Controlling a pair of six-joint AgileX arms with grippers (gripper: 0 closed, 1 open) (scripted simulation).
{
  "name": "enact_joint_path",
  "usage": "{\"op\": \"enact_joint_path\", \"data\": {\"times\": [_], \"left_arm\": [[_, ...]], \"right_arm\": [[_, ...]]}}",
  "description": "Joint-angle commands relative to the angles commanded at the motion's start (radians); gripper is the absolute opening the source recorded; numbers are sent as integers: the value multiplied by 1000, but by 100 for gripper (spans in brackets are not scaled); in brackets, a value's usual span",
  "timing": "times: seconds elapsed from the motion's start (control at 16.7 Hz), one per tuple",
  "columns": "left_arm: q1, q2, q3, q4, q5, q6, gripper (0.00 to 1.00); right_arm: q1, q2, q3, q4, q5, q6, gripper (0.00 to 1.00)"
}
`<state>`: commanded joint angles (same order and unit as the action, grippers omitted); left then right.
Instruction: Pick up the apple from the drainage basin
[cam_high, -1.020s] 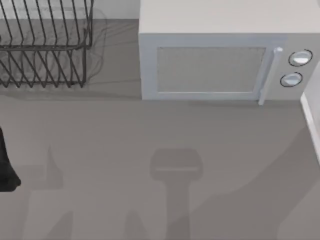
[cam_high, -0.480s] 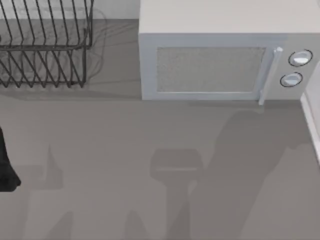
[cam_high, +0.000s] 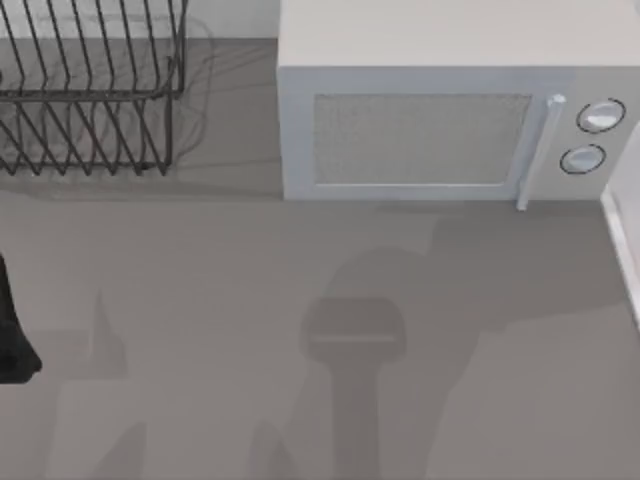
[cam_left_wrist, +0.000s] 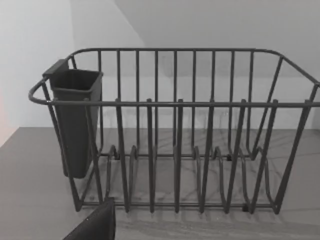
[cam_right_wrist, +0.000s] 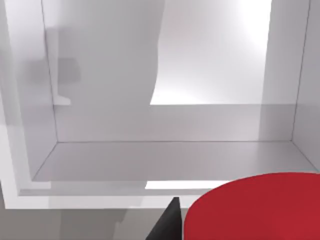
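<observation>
Left arm (cam_high: 12, 330) sits parked at the table's left edge in the top view, near a wire dish rack (cam_high: 90, 90) and a microwave (cam_high: 440, 120). Left wrist view: the rack (dark cup attached). Right wrist view: the apple (cam_right_wrist: 255, 207) close up before a white basin (cam_right_wrist: 170, 160), with one dark finger (cam_right_wrist: 167, 222) beside it; grip unclear.

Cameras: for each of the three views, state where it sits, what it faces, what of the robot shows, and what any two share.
Top view: above the table, looking down on the microwave, the dish rack and the grey table; a black piece of the left arm sits at the left edge.
Left wrist view: low, facing the dish rack and its dark cup; a black gripper part shows.
Right wrist view: close over the red apple, facing a white basin; a dark gripper tip shows.
Shared: top and left wrist views both show the dish rack.
</observation>
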<state>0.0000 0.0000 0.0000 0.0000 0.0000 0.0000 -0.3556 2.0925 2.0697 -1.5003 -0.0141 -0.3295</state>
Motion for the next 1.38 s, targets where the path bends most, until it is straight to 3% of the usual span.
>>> {"op": "enact_joint_path", "data": {"times": [0.24, 0.42, 1.02, 1.2, 1.38], "left_arm": [[0, 0, 0, 0, 0, 0, 100], [0, 0, 0, 0, 0, 0, 100], [0, 0, 0, 0, 0, 0, 100], [0, 0, 0, 0, 0, 0, 100], [0, 0, 0, 0, 0, 0, 100]], "right_arm": [[16, -1, -9, 3, 0, 15, 0], [111, -33, -59, 10, 1, 110, 0], [862, -302, -451, 100, 11, 848, 0], [1006, -373, -553, 130, 13, 992, 0], [1055, -404, -595, 143, 14, 1040, 0]]}}
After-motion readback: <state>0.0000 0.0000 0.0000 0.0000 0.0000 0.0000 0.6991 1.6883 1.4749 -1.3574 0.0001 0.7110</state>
